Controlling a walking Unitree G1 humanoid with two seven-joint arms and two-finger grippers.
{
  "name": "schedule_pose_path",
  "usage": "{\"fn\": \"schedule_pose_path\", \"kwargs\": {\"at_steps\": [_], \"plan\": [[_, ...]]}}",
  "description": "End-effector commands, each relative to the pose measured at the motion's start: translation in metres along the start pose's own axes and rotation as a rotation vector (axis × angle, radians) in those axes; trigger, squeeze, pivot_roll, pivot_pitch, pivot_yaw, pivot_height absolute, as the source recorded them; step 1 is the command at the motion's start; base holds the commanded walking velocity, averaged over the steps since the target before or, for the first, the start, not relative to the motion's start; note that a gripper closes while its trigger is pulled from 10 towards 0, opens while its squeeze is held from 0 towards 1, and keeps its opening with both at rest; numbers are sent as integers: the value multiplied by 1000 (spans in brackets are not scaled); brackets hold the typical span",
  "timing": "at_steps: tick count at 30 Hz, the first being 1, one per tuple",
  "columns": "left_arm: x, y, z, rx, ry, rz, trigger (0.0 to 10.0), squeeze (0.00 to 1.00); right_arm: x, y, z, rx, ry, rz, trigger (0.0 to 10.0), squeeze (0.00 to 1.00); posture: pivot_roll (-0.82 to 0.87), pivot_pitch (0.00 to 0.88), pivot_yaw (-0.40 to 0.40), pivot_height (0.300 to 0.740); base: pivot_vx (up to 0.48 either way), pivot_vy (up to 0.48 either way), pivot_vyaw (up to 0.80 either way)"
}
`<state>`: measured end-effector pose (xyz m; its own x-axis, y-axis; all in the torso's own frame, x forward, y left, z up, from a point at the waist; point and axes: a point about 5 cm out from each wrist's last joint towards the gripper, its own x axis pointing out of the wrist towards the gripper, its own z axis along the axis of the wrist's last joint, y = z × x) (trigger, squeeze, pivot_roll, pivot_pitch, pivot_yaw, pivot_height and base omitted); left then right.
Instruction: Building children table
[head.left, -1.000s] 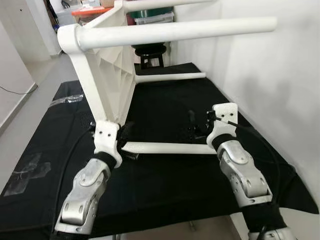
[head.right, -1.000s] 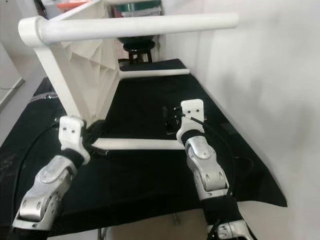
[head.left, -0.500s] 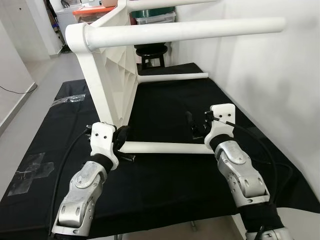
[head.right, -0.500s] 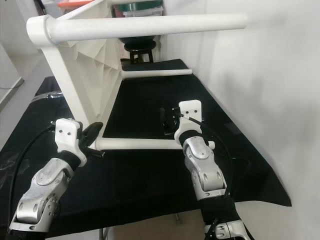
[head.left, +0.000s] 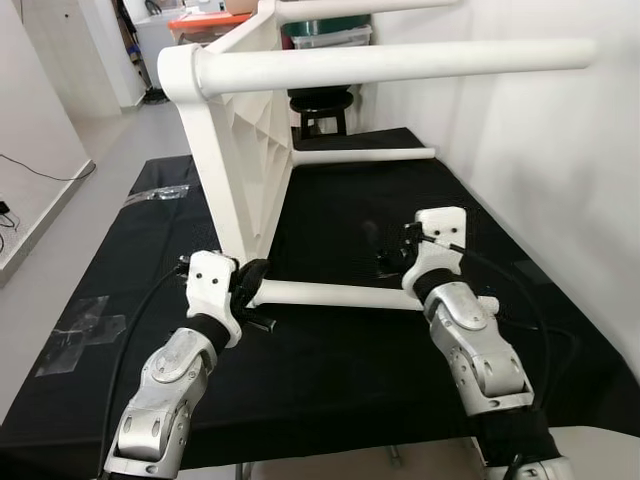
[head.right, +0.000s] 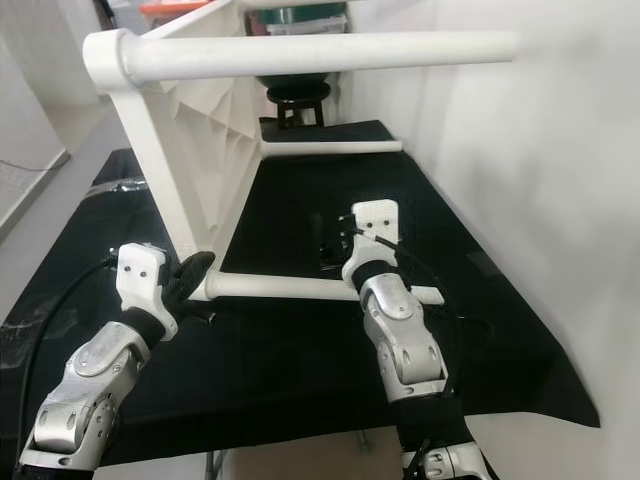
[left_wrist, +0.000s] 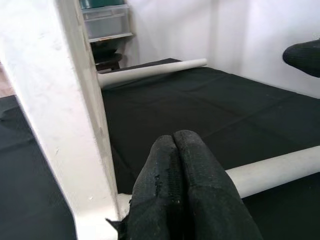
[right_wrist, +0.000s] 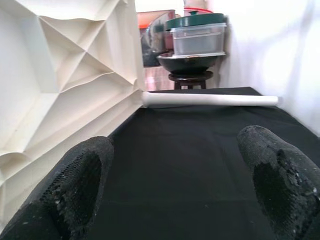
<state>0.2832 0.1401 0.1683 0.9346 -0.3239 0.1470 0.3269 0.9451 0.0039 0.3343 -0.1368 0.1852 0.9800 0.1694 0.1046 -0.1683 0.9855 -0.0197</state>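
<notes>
The white children's table (head.left: 240, 150) lies on its side on the black cloth (head.left: 330, 370), its ribbed underside facing right. One leg (head.left: 400, 65) sticks out high above, a far leg (head.left: 365, 155) rests on the cloth, and the near leg (head.left: 330, 295) lies along the cloth between my arms. My left gripper (head.left: 255, 280) is shut, its fingers (left_wrist: 185, 185) pressed together at the near leg's end by the table's lower corner. My right gripper (head.left: 390, 255) is open just behind the near leg's other end, with nothing between its fingers (right_wrist: 75, 185).
A white wall (head.left: 560, 200) runs close along the cloth's right side. A dark stool (head.left: 320, 105) with lidded containers stands behind the table. Grey floor (head.left: 100, 150) lies to the left, and a clear tape patch (head.left: 85, 325) sticks to the cloth's left part.
The whole view has shifted, so the table shows further right. Both arms stay by the near leg, and the left gripper sits a little closer to the table's corner.
</notes>
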Motion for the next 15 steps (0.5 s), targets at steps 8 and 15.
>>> {"fn": "schedule_pose_path", "kwargs": {"at_steps": [8,15], "plan": [[-3,-3,-1,-6,13,-35,10000,0,-1,6,0,17,-2,25,10000,0,-72,0,31,740,252,0,-500],[-4,-4,0,-12,11,-45,10000,0,0,8,2,9,-7,43,10000,0,-68,0,30,740,270,0,0]]}}
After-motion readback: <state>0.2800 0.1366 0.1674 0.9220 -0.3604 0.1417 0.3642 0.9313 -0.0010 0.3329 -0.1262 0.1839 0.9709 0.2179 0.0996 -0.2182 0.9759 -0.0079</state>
